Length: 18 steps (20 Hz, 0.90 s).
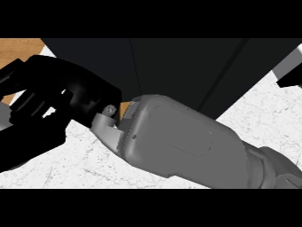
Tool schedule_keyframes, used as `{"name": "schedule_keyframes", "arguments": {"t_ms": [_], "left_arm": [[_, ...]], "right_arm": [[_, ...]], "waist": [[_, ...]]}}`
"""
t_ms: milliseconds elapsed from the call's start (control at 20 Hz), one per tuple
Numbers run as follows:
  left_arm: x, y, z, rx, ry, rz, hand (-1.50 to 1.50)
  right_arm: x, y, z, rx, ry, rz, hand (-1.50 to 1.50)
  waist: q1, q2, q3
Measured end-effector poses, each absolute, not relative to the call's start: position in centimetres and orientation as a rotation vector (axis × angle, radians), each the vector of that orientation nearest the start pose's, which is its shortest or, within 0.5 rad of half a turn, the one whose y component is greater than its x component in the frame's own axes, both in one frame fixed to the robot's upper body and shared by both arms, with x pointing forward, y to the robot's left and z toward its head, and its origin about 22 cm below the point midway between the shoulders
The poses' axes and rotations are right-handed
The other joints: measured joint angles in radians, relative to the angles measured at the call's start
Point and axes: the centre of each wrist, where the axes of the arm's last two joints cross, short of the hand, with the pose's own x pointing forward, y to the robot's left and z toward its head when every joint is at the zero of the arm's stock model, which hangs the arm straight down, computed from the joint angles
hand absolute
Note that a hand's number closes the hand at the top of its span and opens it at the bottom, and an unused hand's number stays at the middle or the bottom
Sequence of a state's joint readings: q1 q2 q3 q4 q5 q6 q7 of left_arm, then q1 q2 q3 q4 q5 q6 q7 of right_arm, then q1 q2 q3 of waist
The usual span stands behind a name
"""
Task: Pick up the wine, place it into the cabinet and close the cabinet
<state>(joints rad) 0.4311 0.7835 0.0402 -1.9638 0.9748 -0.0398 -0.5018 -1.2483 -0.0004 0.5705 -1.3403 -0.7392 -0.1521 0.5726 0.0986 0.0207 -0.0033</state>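
Observation:
My right hand (61, 88) fills the left of the head view, very close to the camera. Its grey forearm (179, 142) comes in from the lower right. The hand is a large black mass in front of the left edge of a dark cabinet (179, 71), whose front panels show only thin vertical seams between them. No wine bottle shows anywhere; the hand and forearm hide much of the counter behind them. A small patch of wood colour shows at the wrist.
White speckled counter (271, 119) shows at the right and below the forearm. A wooden surface (9, 48) lies at the top left. A white and black object (300, 62) juts in at the top right corner.

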Motion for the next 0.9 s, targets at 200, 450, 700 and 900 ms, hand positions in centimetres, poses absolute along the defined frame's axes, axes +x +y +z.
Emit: {"name": "schedule_keyframes", "arguments": {"t_ms": [200,450,700,900], "left_arm": [[15.1,37.4,10.4,-0.21,-1.983,0.159,-1.5],[14.7,38.2,10.9,-0.208,-1.978,0.166,-1.5],[14.4,38.4,11.0,-0.199,-1.976,0.162,-1.5],[14.5,38.4,11.2,-0.211,-1.972,0.153,-1.5]], "right_arm": [[32.3,4.7,25.4,0.831,-1.274,0.882,1.5],[36.1,4.0,24.4,0.77,-1.371,0.79,1.5],[37.4,3.7,23.0,0.761,-1.443,0.781,1.5],[37.8,3.3,22.3,0.796,-1.466,0.783,1.5]], "waist": [[-0.01,-0.002,0.0],[-0.024,-0.008,-0.002],[-0.023,-0.029,-0.01],[-0.023,-0.039,-0.019]]}}
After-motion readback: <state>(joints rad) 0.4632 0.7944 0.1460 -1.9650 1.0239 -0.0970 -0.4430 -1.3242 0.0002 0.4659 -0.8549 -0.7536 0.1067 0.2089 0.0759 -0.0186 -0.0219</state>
